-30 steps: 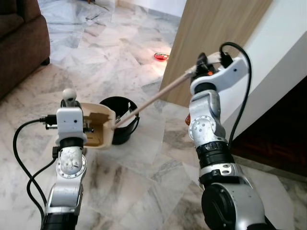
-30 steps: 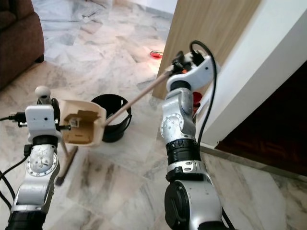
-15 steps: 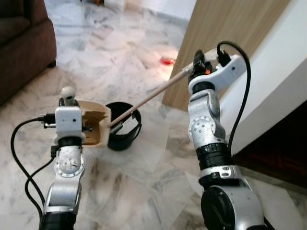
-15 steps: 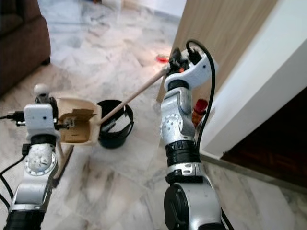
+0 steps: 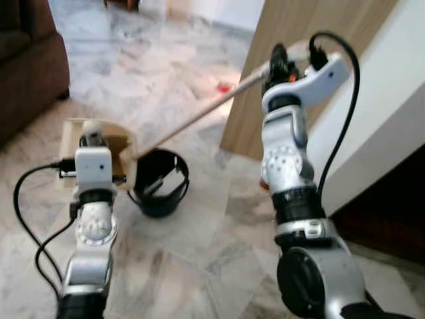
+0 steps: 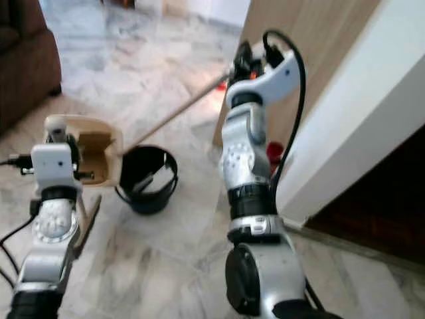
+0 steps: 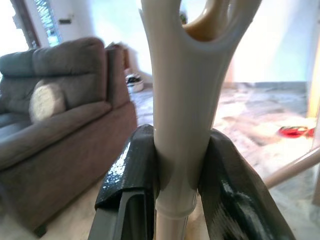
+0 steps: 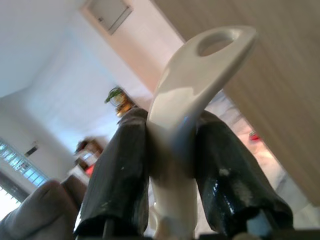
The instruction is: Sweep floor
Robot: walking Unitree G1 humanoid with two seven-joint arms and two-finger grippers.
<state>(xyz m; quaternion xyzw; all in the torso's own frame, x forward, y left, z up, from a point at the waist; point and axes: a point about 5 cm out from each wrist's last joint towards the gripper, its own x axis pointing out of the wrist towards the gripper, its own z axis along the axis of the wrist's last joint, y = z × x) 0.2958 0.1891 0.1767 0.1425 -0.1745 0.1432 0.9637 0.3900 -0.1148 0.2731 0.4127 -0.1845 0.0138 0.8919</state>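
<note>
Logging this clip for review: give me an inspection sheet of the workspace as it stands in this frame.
Surface: marble floor, grey-veined, glare near the wooden panel.
Job's things: beige dustpan raised beside the black bucket; broom handle slants from the right gripper down toward the dustpan.
Clutter: red object on the floor beyond the panel; another red item at the wall base.
Grippers: left gripper shut on the dustpan's handle; right gripper shut on the broom handle's looped end.
Cables: black cable loops off the left arm, another arcs over the right wrist.
Surroundings: brown sofa, wooden panel, white wall.
</note>
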